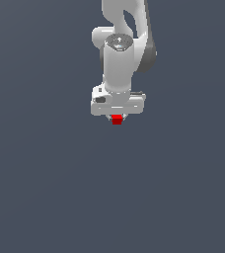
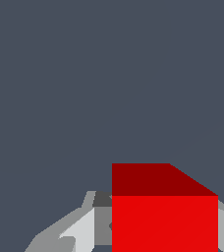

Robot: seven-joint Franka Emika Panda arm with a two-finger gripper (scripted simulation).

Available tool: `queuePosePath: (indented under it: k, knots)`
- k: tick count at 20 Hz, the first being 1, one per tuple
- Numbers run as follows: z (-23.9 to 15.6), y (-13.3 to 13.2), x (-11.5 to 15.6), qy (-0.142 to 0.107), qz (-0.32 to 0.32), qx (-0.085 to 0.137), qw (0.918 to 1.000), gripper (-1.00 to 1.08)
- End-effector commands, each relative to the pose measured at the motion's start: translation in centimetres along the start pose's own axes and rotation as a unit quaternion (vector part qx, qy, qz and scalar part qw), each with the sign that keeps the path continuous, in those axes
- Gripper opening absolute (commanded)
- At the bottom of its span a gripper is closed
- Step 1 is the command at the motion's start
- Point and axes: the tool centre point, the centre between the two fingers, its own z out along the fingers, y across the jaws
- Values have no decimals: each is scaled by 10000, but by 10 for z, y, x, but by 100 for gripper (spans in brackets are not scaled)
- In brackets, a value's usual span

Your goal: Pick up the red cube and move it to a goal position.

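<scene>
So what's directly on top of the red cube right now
The white gripper head sits directly above the red cube, its fingers flanking the cube's sides. The cube's upper part and the finger contact are covered in the exterior view, and the head isn't in the wrist view.

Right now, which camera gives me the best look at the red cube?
The wrist view: the red cube fills the foreground with two faces visible, flanked by gripper fingers. The exterior view shows only a small red patch beneath the white gripper head.
</scene>
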Motion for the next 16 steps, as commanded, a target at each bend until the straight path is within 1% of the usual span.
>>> queuePosePath:
  k: [1, 16]
  knots:
    - [-26, 4, 2, -2, -1, 1, 10000, -100]
    - [-177, 27, 22, -2, -1, 1, 10000, -100]
